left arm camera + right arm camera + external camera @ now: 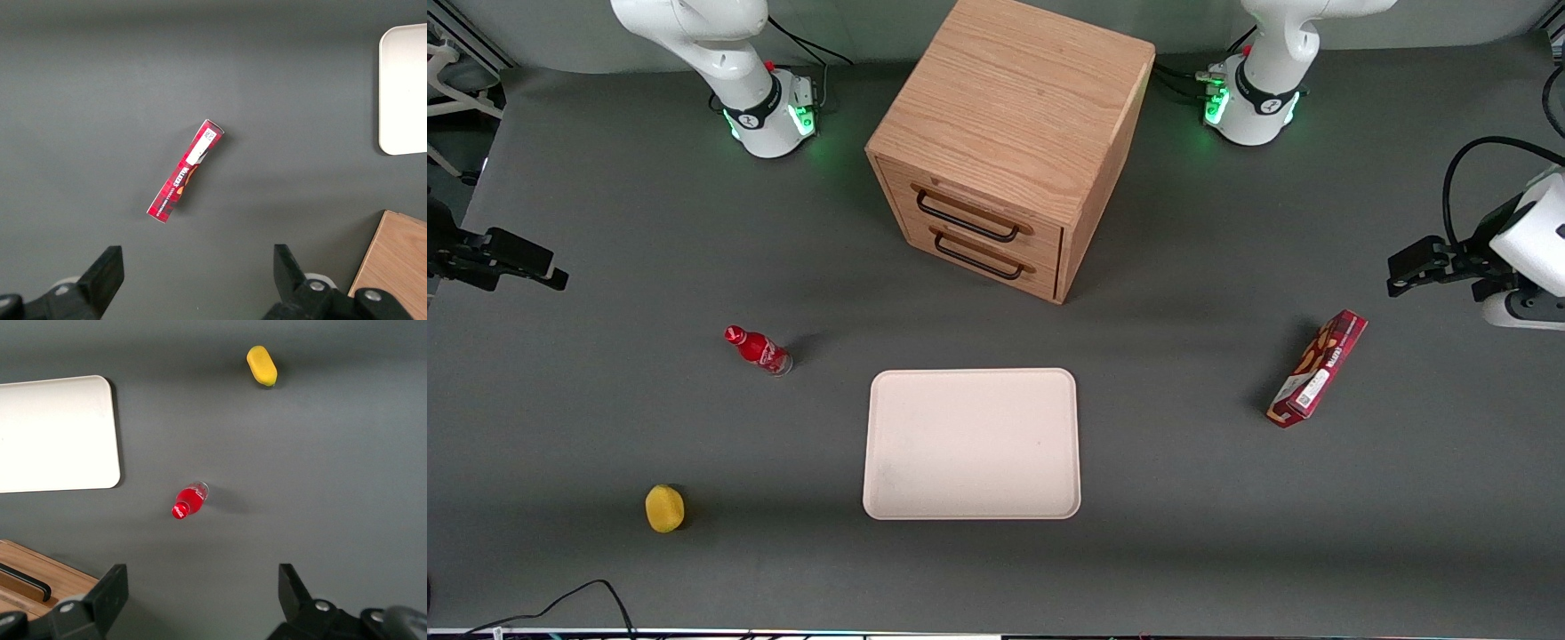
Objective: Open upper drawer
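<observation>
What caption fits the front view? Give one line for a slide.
Both drawers shut; open claw waits at the working arm's end, far from the upper drawer.

Upper drawer (pixel 971 216) shut; gripper (pixel 511 260) high, well apart.

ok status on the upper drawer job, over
Gripper open, parked high at the working arm's end, holding nothing. Upper drawer shut, handle untouched. Nothing blocking the drawer front; tray nearer the camera.

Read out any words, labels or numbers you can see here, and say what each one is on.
Red box: white lettering and a white sticker, too blurred to read.
Red bottle: white script, too small to read.
Cabinet, tray, yellow object: no text.
Gripper, above the table: no text.
</observation>
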